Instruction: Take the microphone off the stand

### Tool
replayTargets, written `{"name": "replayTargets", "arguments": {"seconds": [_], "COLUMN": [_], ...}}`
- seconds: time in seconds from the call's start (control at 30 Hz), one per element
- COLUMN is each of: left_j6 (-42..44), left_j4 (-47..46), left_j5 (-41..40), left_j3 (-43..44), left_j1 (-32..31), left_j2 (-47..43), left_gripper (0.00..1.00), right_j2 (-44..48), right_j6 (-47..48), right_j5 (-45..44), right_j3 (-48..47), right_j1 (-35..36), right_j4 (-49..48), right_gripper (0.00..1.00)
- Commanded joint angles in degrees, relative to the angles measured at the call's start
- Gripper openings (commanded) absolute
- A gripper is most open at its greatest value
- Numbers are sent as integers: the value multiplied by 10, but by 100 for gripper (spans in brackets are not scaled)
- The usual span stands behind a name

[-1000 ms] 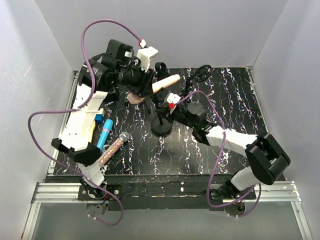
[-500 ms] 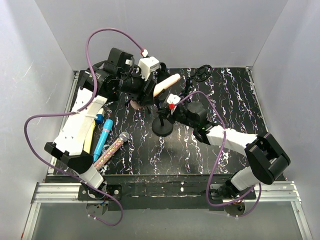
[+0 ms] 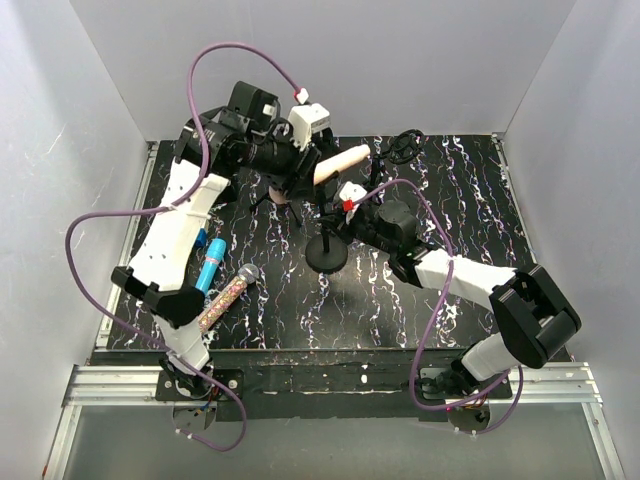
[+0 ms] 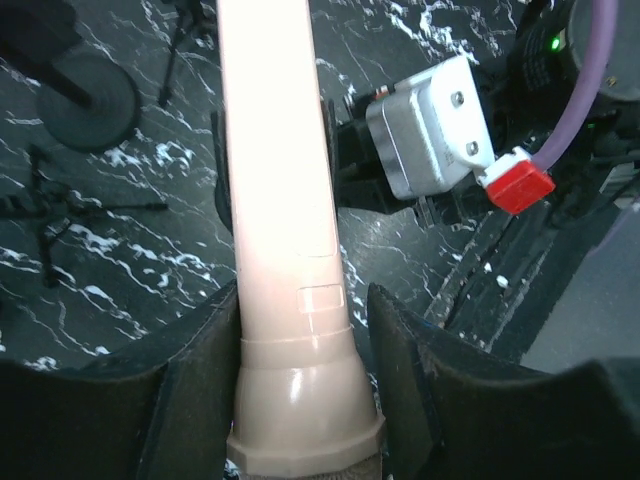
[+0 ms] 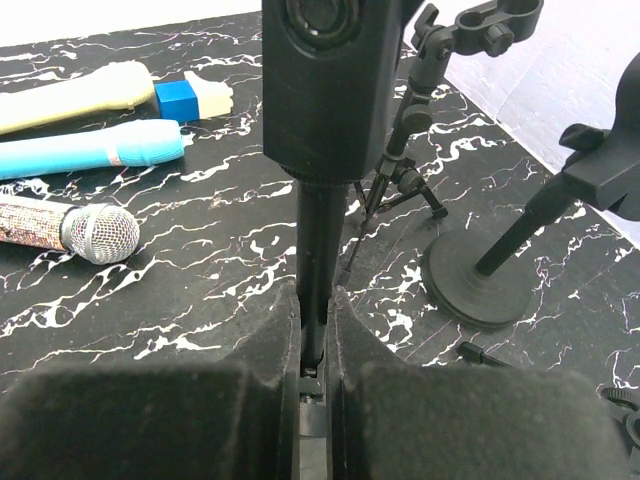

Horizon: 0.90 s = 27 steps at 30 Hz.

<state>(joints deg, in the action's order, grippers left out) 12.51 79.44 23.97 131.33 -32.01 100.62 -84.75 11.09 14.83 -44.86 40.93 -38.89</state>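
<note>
A peach microphone (image 3: 342, 160) lies tilted in the clip on top of a black stand (image 3: 326, 255). My left gripper (image 3: 300, 170) straddles its lower handle. In the left wrist view the microphone (image 4: 275, 200) runs up between the fingers of the left gripper (image 4: 305, 400). The left pad touches it and a narrow gap shows on the right, so the gripper is open. My right gripper (image 3: 335, 215) is shut on the stand's thin black pole (image 5: 318, 240). That pole sits clamped between the fingers of the right gripper (image 5: 315, 330), under the black clip (image 5: 330, 70).
A blue microphone (image 3: 210, 275), a glittery one with a silver head (image 3: 230, 290) and a yellow one (image 5: 70, 95) lie at the left. A round-base stand (image 5: 480, 285) and a small tripod stand (image 5: 400, 180) are at the back right. Purple cables loop over both arms.
My left wrist has shifted right and toward the back along the microphone, and its jaws have widened around the handle. The right arm and the stand have stayed put.
</note>
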Motion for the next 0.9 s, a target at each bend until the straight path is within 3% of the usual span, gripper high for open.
{"name": "replayTargets", "arguments": {"seconds": [0.0,0.13,0.33,0.5,0.57,0.6,0.7,0.87], "left_j6": [23,53,94,135,146,158,182,210], "left_j4": [0,-10,-50,-66,-76,-78,-92,-40], "left_j5": [0,-87,-172,-204,-214,-214,-209,-231], "left_j3": [145,228,252,256,202,163,46,20], "left_j1": [-1,-1,-1,-1,-1,0,-1,-1], "left_j2": [7,9,-2,-10,-33,-52,-124,-155], "left_gripper": [0,0,0,0,0,0,0,0], "right_j2": [-14,-12,-16,-15,-14,-13,-1,41], "right_j6": [15,19,29,37,45,48,53,46], "right_j5": [19,20,21,20,22,24,15,-21], "right_j3": [15,23,28,14,6,1,-18,-28], "right_j1": [-8,-15,-17,-22,-22,-23,-22,-22], "right_j4": [67,75,83,101,117,127,161,196], "right_gripper": [1,1,1,1,1,4,25,69]}}
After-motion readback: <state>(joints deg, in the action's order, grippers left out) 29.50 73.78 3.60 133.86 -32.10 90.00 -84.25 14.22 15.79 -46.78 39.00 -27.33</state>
